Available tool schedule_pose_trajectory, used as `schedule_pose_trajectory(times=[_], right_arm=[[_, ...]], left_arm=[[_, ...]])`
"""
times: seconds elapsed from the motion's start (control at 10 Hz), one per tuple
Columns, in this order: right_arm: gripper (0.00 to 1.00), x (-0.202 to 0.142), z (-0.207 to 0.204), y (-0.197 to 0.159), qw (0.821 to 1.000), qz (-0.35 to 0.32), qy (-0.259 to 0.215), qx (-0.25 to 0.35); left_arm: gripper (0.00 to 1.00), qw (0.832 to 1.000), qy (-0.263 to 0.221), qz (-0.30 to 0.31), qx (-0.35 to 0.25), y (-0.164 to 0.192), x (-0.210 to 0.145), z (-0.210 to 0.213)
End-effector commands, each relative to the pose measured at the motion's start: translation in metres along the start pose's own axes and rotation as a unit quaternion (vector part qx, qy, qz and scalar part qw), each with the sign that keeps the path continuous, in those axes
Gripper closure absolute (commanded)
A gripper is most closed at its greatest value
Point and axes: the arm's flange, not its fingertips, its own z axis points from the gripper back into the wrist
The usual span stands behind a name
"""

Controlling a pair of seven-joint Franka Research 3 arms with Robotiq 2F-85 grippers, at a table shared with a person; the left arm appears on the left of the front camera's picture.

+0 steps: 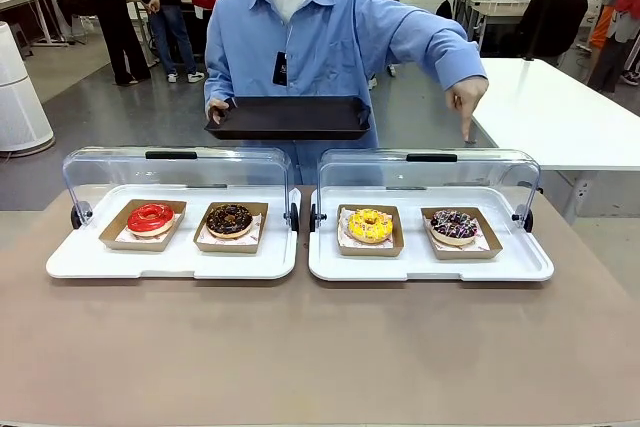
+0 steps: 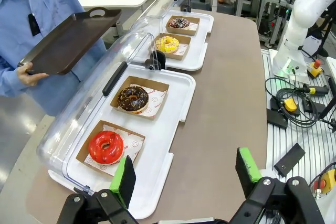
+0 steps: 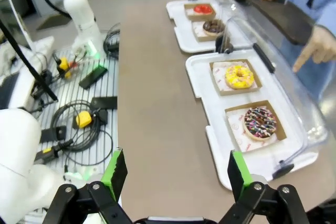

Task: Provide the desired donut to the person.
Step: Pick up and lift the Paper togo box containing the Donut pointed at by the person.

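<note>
Four donuts lie in brown paper trays on two white display trays: a red one, a chocolate one, a yellow one and a sprinkled chocolate one. The person in a light blue shirt stands at the far side, holds a dark tray in one hand and points a finger down over the sprinkled donut. My left gripper is open above the table's end near the red donut. My right gripper is open over the table, beside the sprinkled donut.
Each white tray has a clear domed lid swung open at the back. A white table stands at the right behind. Cables and boxes lie on the robot's base.
</note>
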Motion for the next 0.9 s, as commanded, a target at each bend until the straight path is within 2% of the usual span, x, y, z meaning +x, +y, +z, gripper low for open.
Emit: schedule_pose_trajectory(times=[0.0,0.1,0.4,0.6,0.8], right_arm=[[0.00,0.040,-0.032,0.014,0.996,0.011,0.092,-0.006],[0.00,0.059,-0.051,0.017,0.990,0.013,0.138,-0.001],[0.00,0.096,-0.112,0.026,0.956,0.026,0.291,-0.005],[0.00,0.100,-0.148,0.025,0.937,0.021,0.349,-0.006],[0.00,0.095,-0.176,0.021,0.927,0.017,0.376,0.011]], left_arm=[[0.00,1.000,-0.009,-0.001,0.000,0.001,0.001,0.001],[0.00,1.000,-0.009,-0.001,0.000,0.001,0.001,0.001],[0.00,1.000,-0.009,-0.001,0.000,0.001,0.001,0.001],[0.00,1.000,-0.009,-0.001,0.000,0.001,0.001,0.001],[0.00,1.000,-0.009,-0.001,0.000,0.001,0.001,0.001]])
